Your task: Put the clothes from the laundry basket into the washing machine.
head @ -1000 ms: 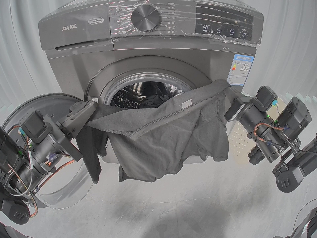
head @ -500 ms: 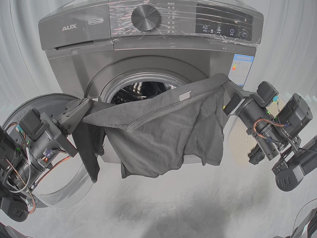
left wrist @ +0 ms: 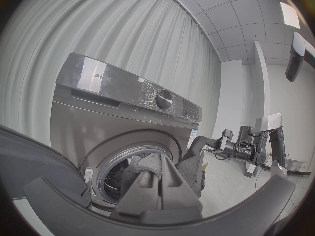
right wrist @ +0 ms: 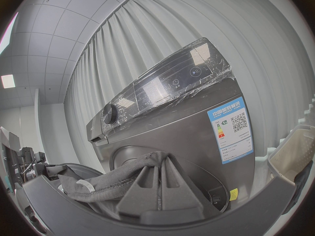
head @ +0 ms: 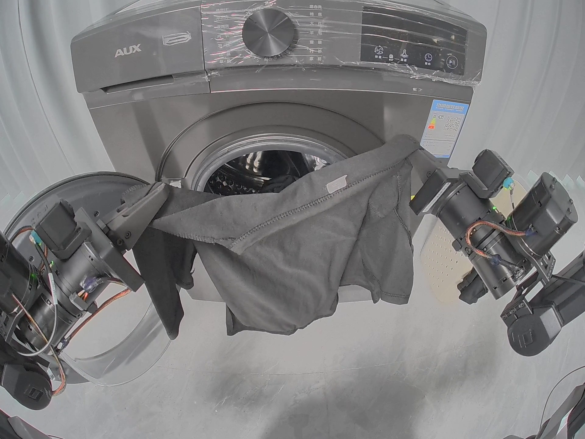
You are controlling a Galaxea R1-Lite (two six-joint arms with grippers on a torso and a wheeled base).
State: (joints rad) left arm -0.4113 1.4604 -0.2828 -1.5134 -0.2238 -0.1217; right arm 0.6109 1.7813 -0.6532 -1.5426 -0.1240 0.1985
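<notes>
My left gripper and right gripper (both clamped on it) stretch the grey shirt sideways, just before the drum opening.

Head and both wrist cameras closely face the washing machine.

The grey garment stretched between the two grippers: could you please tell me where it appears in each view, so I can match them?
Head view: the grey garment hangs across the drum opening, between the left gripper and right gripper.
Left wrist view: the garment bunches in the left gripper, before the opening.
Right wrist view: the garment runs from the right gripper toward the left gripper farther off.
Shared landmark: the round dial on the washing machine.
</notes>
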